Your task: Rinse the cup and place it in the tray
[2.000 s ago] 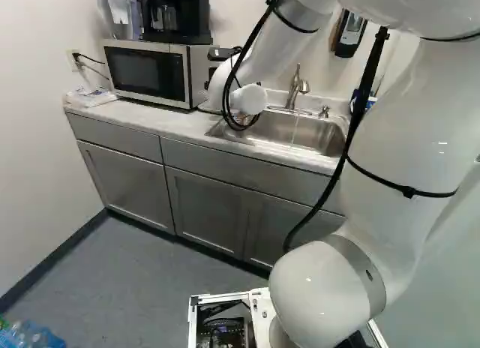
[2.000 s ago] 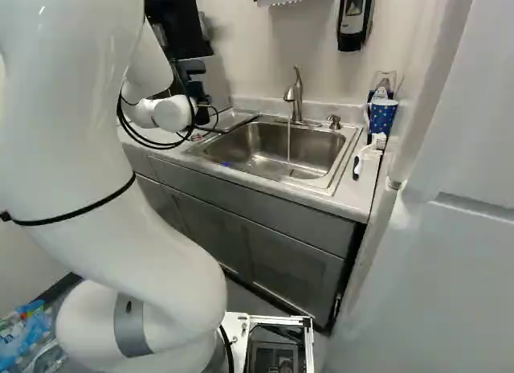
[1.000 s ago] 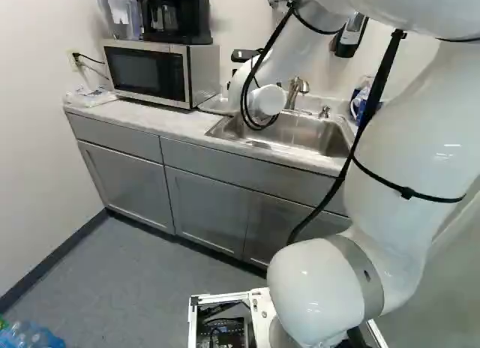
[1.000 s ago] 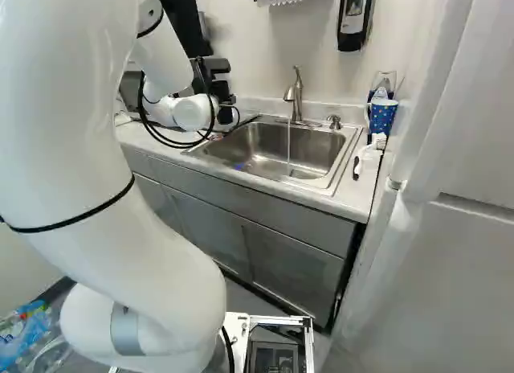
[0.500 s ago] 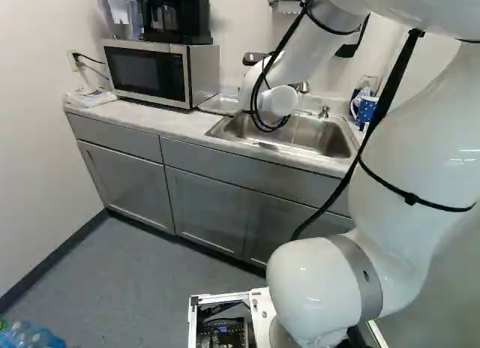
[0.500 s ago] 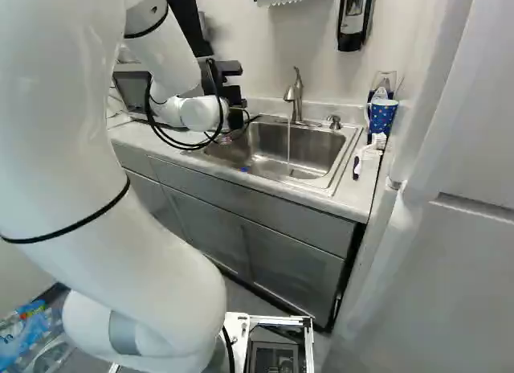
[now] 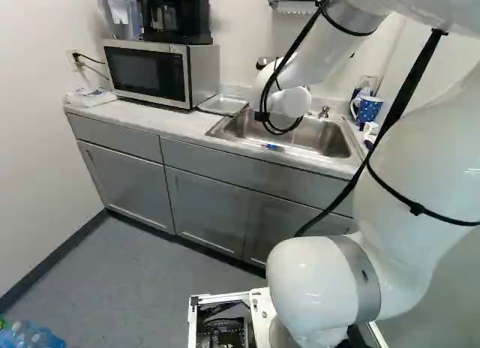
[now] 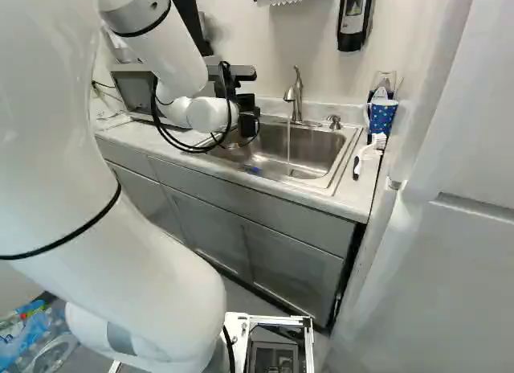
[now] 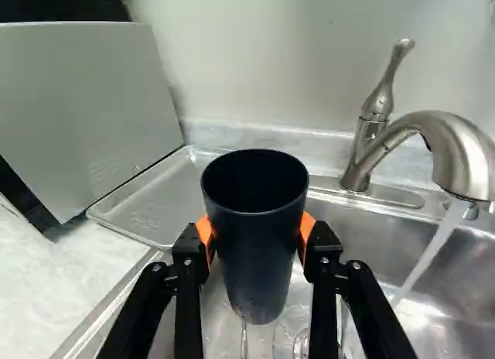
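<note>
In the right base view my gripper [image 8: 250,118] hangs over the left part of the sink [image 8: 313,152], its fingertips not clearly visible. The wrist view shows the gripper [image 9: 257,239] shut on a dark, empty-looking cup [image 9: 259,254], an orange pad against each side. Mouth up, the cup hangs above the basin, with a thin trickle of water beneath it. Beyond it, the shallow metal tray [image 9: 158,208] lies on the counter beside the sink. Water [image 9: 433,251] runs from the faucet [image 9: 452,154], on the other side of the cup from the tray.
The microwave [image 7: 146,73] stands beside the tray. At the sink's far side are a blue dotted cup [image 8: 382,116] and a white-headed brush [image 8: 369,154]. A soap dispenser [image 8: 352,19] hangs on the wall. A white door [image 8: 458,252] flanks the counter.
My arm has swung rightward over the sink in both base views, carrying the gripper and its cup. In the left base view the tray has come out from behind the arm. The base has not moved.
</note>
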